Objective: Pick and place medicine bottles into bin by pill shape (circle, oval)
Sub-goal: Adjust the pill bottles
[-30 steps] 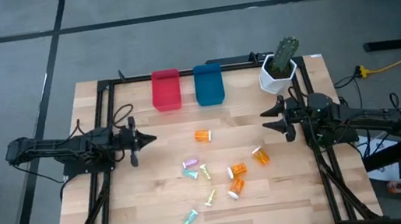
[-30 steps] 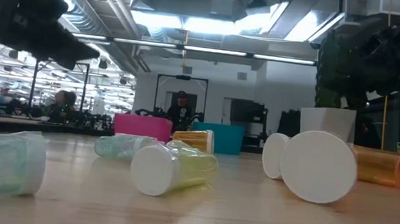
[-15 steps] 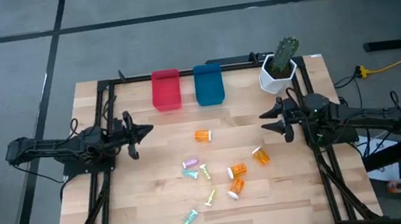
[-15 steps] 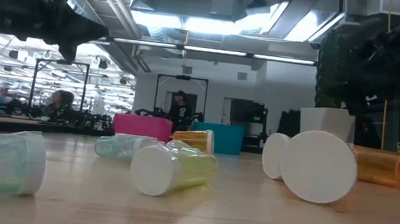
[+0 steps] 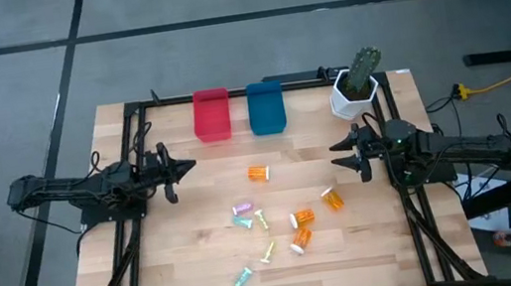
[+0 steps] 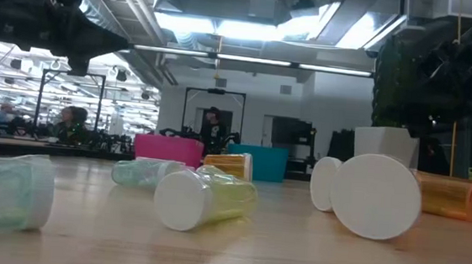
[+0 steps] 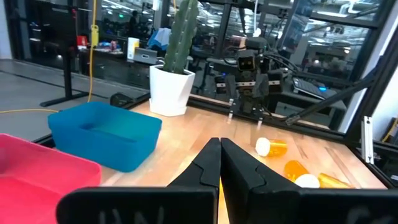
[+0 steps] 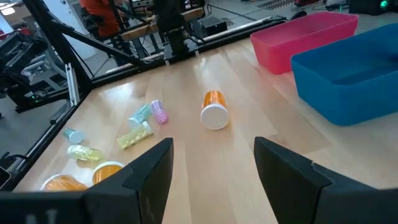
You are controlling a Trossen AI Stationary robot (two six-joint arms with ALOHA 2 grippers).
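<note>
Medicine bottles (image 5: 265, 224) strewn on their sides across the middle of the worktop (image 5: 182, 264), none yet inside the pink bin (image 5: 213, 116) or the blue bin (image 5: 266, 108) at the far edge. Nearest the bins: a lone orange bottle (image 5: 258, 173), white cap toward the right arm. Farther from the bins: a cluster of pink, teal and yellow-tinted bottles, with more orange ones just beside it.

Left gripper (image 5: 188, 164): fingers pressed together, holding nothing, parked above the worktop's left side, well apart from every bottle. Compared with a second before, drawn back slightly and turned toward the bins; judged a withdrawal to a waiting pose, not an approach.

Right gripper (image 5: 339, 152): fingers spread wide, empty, held at the right side near the white cactus pot (image 5: 354, 99). Shifted only a little toward the centre over the same second, lined up on the lone orange bottle in the right wrist view.

Reading for the task: sorting not begun; first pick probably assigned to the right arm, reach and descent still ahead.
</note>
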